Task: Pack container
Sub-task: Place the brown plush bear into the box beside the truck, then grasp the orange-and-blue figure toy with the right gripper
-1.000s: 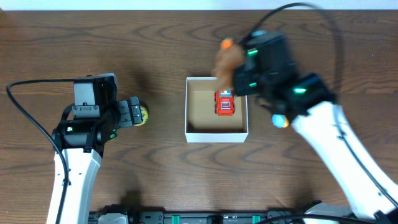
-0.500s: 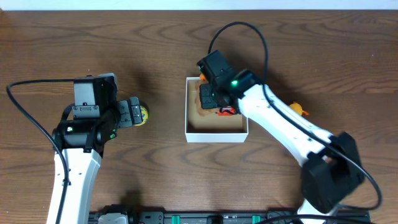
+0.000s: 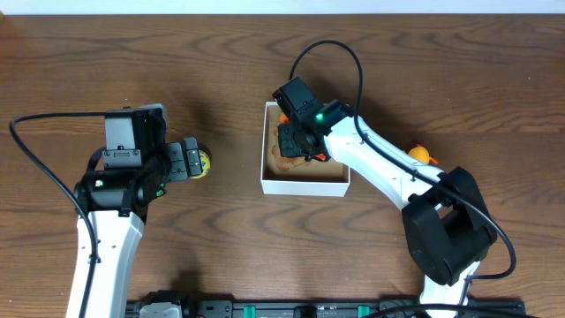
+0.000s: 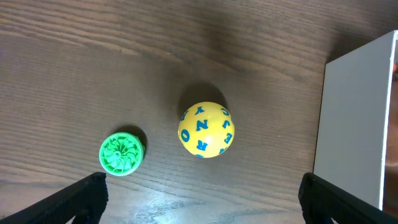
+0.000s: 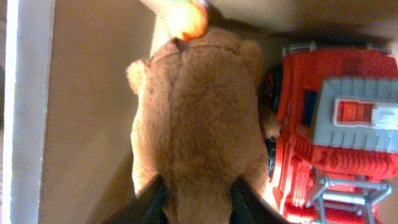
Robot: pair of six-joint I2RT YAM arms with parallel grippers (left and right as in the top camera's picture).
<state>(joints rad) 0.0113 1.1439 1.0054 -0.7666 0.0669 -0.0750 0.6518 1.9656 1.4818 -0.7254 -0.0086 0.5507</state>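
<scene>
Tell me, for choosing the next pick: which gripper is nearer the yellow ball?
Left. The left gripper hovers at the yellow ball, jaws open; the right gripper is inside the container, letting go of a brown plush.

Looks like a robotics lab: cabled left arm and right arm mounted at a wood-grain table.

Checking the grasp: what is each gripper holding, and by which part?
Right gripper: letting go of the brown plush toy, at the end opposite its orange tip. Left gripper: nothing, open.
</scene>
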